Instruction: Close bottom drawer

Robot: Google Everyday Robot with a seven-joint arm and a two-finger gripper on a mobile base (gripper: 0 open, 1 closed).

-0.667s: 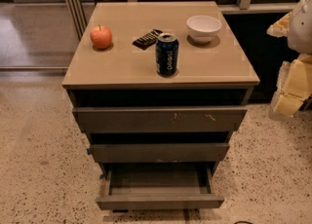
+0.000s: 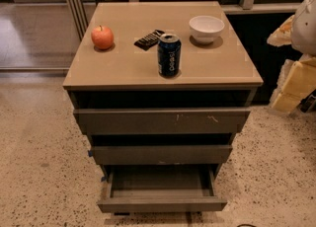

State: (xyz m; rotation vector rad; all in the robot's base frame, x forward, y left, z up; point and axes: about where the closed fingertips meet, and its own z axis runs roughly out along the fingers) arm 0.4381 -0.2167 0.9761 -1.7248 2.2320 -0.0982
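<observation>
The bottom drawer (image 2: pixel 162 205) is the lowest of the cabinet's three drawers. It stands pulled out toward me, and its shallow grey-brown tray (image 2: pixel 160 180) shows empty. The middle drawer (image 2: pixel 162 154) and the top drawer (image 2: pixel 163 121), which has pale scratch marks, stick out only a little. My gripper (image 2: pixel 295 87) shows as pale cream parts at the right edge of the camera view, beside the cabinet's right side above the height of the cabinet top. It is well away from the bottom drawer and holds nothing that I can see.
On the cabinet top (image 2: pixel 113 68) stand a red apple (image 2: pixel 102 37), a dark remote control (image 2: pixel 149 39), a blue soda can (image 2: pixel 169 55) and a white bowl (image 2: pixel 207 27). Speckled floor surrounds the cabinet. A dark wall panel and railing run behind it.
</observation>
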